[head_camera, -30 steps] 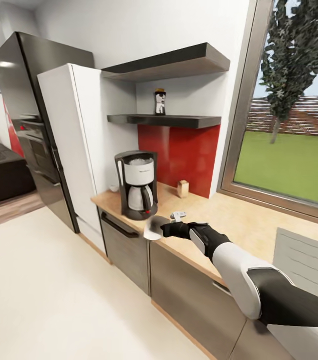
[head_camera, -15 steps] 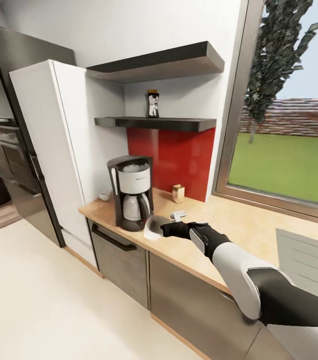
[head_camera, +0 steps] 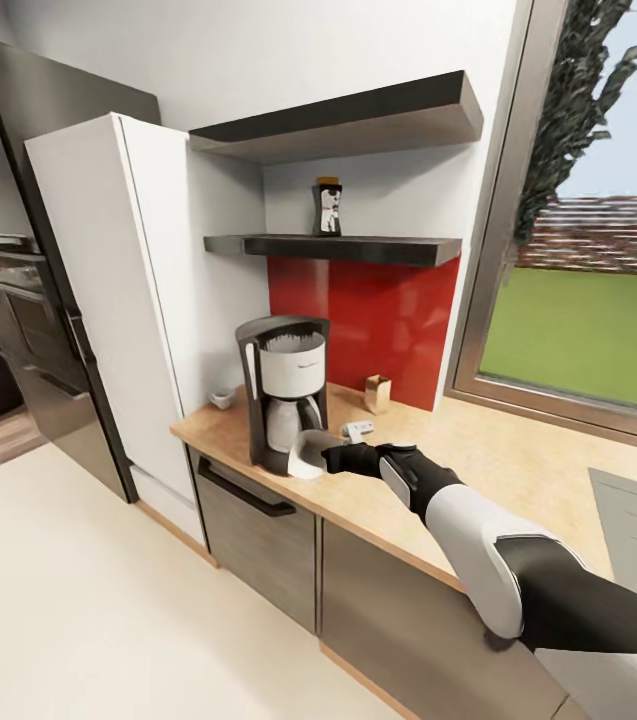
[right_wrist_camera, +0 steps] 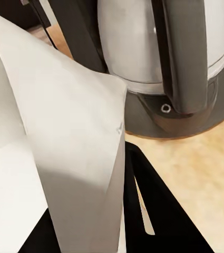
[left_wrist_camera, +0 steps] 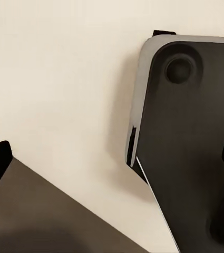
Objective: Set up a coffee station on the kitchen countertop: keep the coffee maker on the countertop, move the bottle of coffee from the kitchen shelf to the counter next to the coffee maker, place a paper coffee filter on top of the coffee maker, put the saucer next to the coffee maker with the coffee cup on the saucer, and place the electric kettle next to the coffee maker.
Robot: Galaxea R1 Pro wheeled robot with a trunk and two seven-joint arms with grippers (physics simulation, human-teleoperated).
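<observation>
While the right pincer (head_camera: 330, 459) is closed on a paper coffee filter (head_camera: 308, 452), that thin, matte white cone hangs just in front of the coffee maker (head_camera: 284, 391), low by its carafe (head_camera: 286, 423) and not on its top. Seen from the right wrist, the filter (right_wrist_camera: 64, 158) is a creased, folded sheet pinched against a black finger (right_wrist_camera: 159, 211), with the carafe (right_wrist_camera: 143, 42) and its dark handle close behind. The coffee maker is a tall black machine with a white-grey housing, standing near the left end of the light wood counter (head_camera: 518, 470). Left of it a small white cup (head_camera: 222, 399) is in full view, its handle hard to make out. A tan block (head_camera: 377, 393) lies toward the glossy red backsplash (head_camera: 368, 320). The bottle of coffee (head_camera: 327, 208), dark and waisted, stands on the lower black shelf (head_camera: 338, 246). The left wrist camera faces pale floor and a dark rounded plate; whether the left pincer is open cannot be told.
</observation>
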